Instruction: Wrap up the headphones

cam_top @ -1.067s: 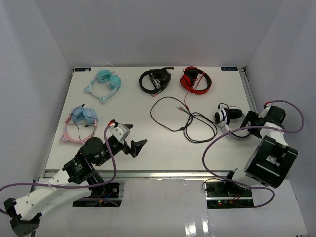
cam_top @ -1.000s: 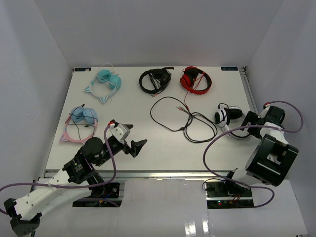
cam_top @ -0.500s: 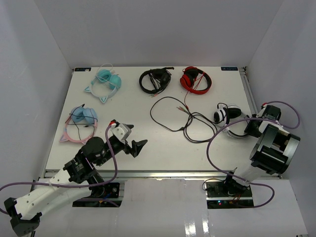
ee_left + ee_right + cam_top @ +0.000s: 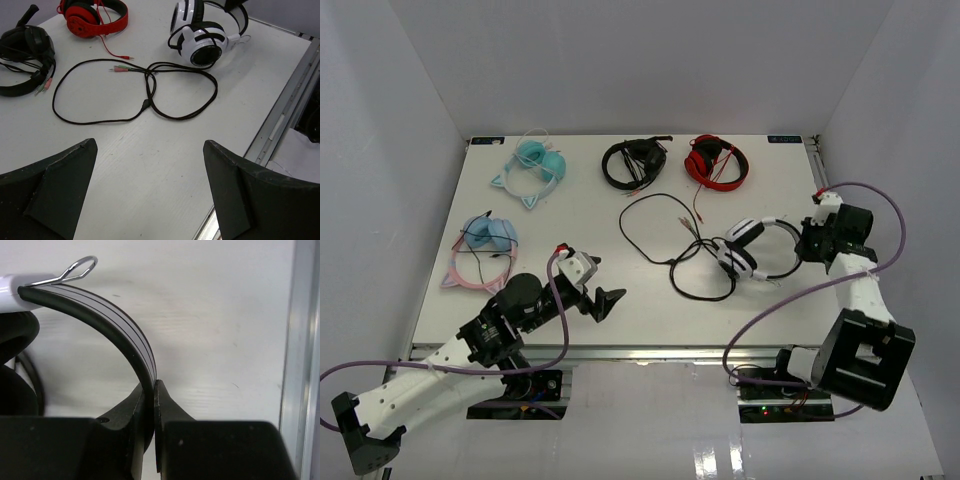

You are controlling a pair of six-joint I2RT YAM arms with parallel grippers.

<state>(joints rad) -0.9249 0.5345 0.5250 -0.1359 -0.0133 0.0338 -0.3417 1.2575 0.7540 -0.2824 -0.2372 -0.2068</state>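
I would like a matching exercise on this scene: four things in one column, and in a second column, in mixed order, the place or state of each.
Column 1
1. white headphones
2. red headphones
3. left gripper
4. teal cat-ear headphones

Column 2
A. open, holding nothing
B. far left part of the table
C. headband pinched by the right gripper
D. far edge, just right of the black headphones

Pairs: 1-C, 2-D, 3-A, 4-B

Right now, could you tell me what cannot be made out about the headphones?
Right wrist: headphones cups mostly cut off by left edge; only the band shows.
Top: right gripper body hides its grip on the band.
Left wrist: top edge cuts off that gripper.
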